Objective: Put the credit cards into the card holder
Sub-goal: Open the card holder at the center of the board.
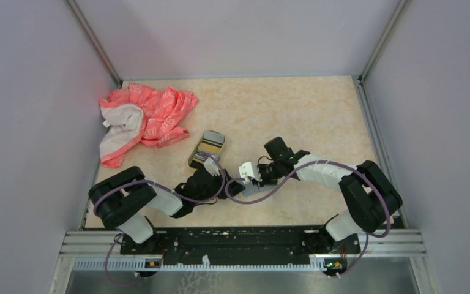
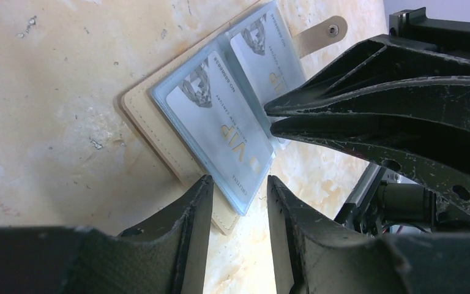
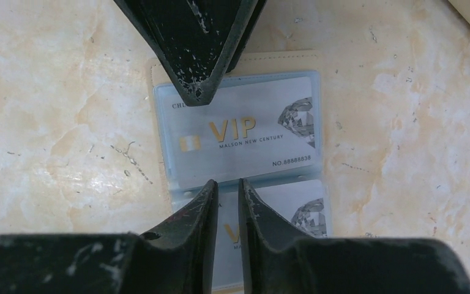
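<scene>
On the pale marbled table [image 1: 306, 110], a tan wallet [image 2: 142, 117] is seen lying open and flat, with clear plastic sleeves [image 3: 165, 131] laid across it. Two silvery credit cards [image 3: 245, 131] marked VIP are held inside the sleeves: in the right wrist view one is found at the centre and the other towards 5 o'clock, partly hidden. A snap tab [image 2: 322, 33] is shown at 1 o'clock in the left wrist view. The left gripper [image 2: 237, 190] is held open, a corner of the sleeve and its card being framed between the two fingers without visible contact. The right gripper [image 3: 226, 187] is set on the fold between the two cards. Its jaws are drawn nearly together with only a narrow slit left, and whether the plastic is pinched cannot be told. Each gripper is seen in the other's view: the left from 12 o'clock, the right from 3 o'clock. In the top view the card holder [image 1: 207, 149], a small tin with a gold-olive rim and striped contents, is placed at about 11 o'clock from the meeting grippers, near but apart from the wallet. A pink and white cloth [image 1: 144, 119] is crumpled at 10 o'clock on the table.
</scene>
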Robot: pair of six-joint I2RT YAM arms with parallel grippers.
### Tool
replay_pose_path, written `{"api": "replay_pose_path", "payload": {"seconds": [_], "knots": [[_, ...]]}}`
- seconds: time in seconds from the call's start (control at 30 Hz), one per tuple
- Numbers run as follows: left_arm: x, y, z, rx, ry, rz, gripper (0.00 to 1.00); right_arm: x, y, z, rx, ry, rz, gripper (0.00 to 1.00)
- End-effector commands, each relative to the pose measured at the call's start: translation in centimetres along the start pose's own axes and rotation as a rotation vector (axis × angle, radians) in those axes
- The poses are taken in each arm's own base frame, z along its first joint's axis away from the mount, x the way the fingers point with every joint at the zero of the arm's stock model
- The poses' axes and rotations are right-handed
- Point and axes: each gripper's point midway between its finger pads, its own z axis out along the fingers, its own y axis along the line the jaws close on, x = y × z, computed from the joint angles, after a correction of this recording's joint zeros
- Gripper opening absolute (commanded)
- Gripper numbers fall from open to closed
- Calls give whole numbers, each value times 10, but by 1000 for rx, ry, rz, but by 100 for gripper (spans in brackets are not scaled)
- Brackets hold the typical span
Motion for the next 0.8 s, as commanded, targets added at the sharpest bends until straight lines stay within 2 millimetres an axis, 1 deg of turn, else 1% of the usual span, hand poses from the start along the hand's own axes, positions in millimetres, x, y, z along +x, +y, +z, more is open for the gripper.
{"api": "replay_pose_path", "payload": {"seconds": [0.0, 0.13, 0.23, 0.33, 0.4, 0.77], "knots": [[-7, -13, 2, 59, -19, -15, 44, -21, -8, 0, -8, -58, -10, 16], [-8, -11, -1, 51, -26, -11, 44, -19, -7, 2, -28, -53, 6, 9], [-9, -11, -3, 46, -23, -3, 44, -24, -8, 2, -28, -73, 16, 0], [-10, -12, -5, 47, -28, 1, 44, -31, -8, 0, -27, -99, 25, 0], [-11, -11, -6, 47, -32, 2, 44, -31, -9, -1, -22, -99, 29, 0], [-12, -14, -7, 55, -36, 10, 45, -5, -6, 10, -50, 10, 53, 0]]}}
